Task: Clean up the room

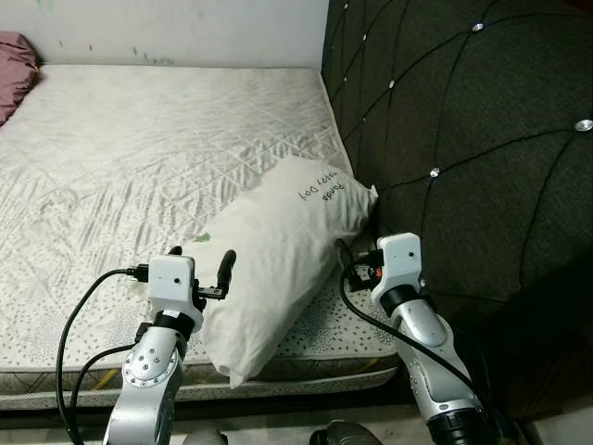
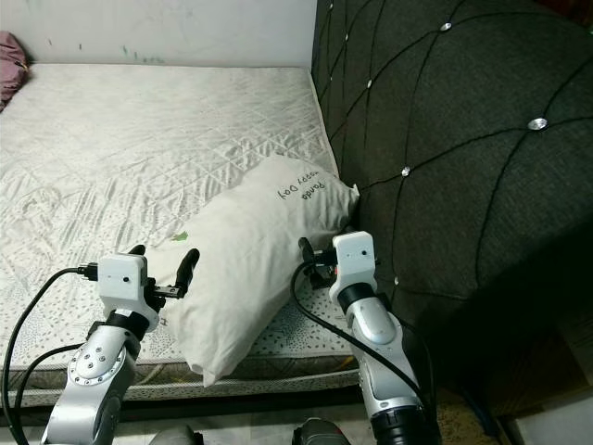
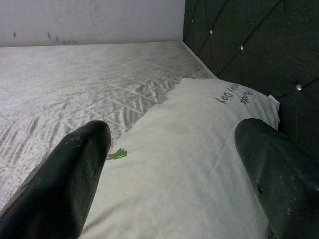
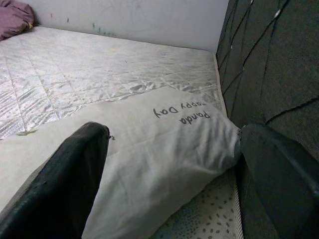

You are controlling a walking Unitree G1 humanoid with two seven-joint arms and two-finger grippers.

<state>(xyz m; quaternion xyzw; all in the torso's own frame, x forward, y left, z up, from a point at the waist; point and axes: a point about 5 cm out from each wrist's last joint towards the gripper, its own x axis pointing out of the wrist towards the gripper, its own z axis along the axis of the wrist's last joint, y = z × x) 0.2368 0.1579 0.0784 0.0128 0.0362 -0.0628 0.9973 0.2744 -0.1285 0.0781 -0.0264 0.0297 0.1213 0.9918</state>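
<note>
Pillow, soft cream cloth, lies on quilted mattress; both grippers' jaws spread wide, flanking it.

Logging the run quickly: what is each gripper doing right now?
Left gripper: open, at the pillow's near end, holding nothing.
Right gripper: open, beside the pillow by the headboard, holding nothing.

I count one white pillow with writing, one bed, one dark padded headboard, one pink cloth in the far corner, my two pincers, left pincer, right pincer
</note>
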